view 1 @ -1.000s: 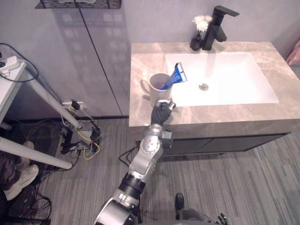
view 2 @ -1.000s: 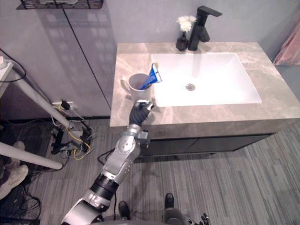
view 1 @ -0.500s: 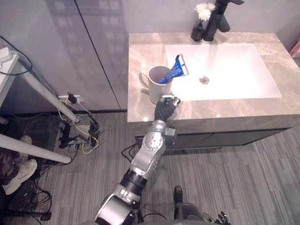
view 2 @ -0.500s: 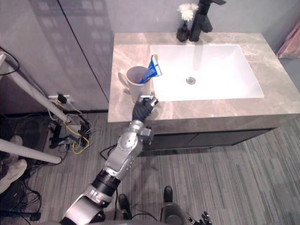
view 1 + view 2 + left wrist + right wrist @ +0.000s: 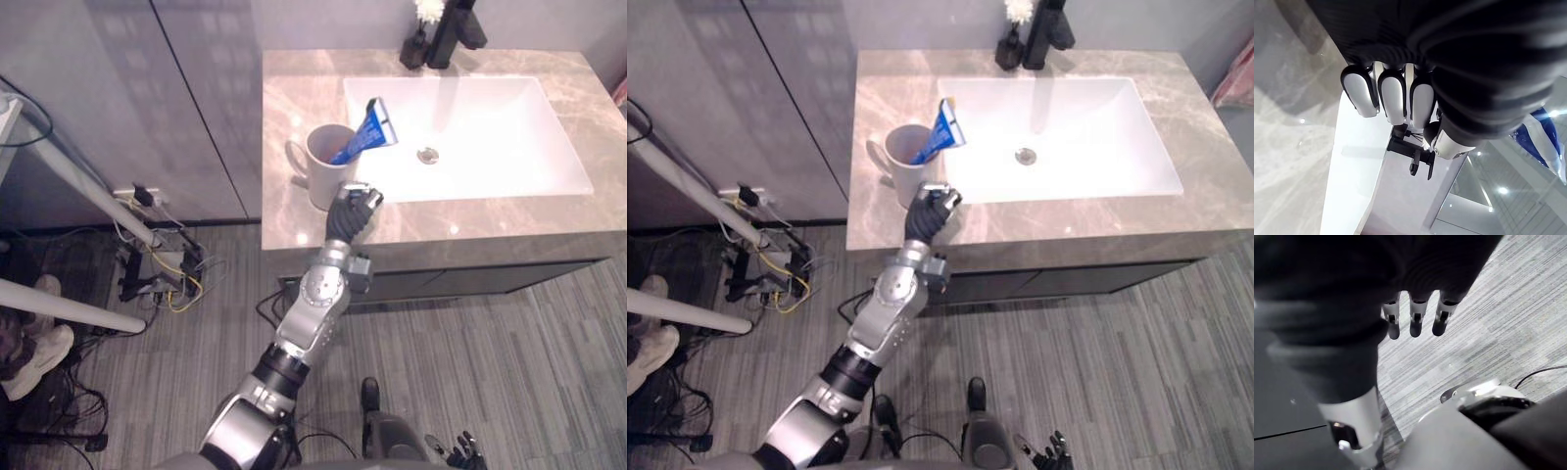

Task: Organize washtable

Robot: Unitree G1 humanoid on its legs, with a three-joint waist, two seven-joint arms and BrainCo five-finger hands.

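1. Left wrist view: the left hand's fingers (image 5: pixel 1393 93) are curled in toward the palm with the thumb beside them, and they hold nothing.
2. Seen from the head, the left hand (image 5: pixel 355 204) sits over the front strip of the marble table (image 5: pixel 294 98), just beside the mug (image 5: pixel 321 176). I cannot tell whether it touches the mug.
3. That white mug stands upright on the table between the table's left edge and the sink (image 5: pixel 490 147), with its handle turned away from the sink.
4. 1 blue toothpaste tube (image 5: pixel 367 132) stands in the mug, tilted toward the sink, its flat end up and out past the rim.
5. At the back of the table, behind the sink, stands a black faucet (image 5: pixel 458 22). A small dark vase (image 5: pixel 413 49) with a white flower is just beside it, on its left.
6. The right hand (image 5: pixel 1415 316) hangs well apart from all this, above the grey striped floor (image 5: pixel 1488 308). Its fingers are straight, loose and empty.
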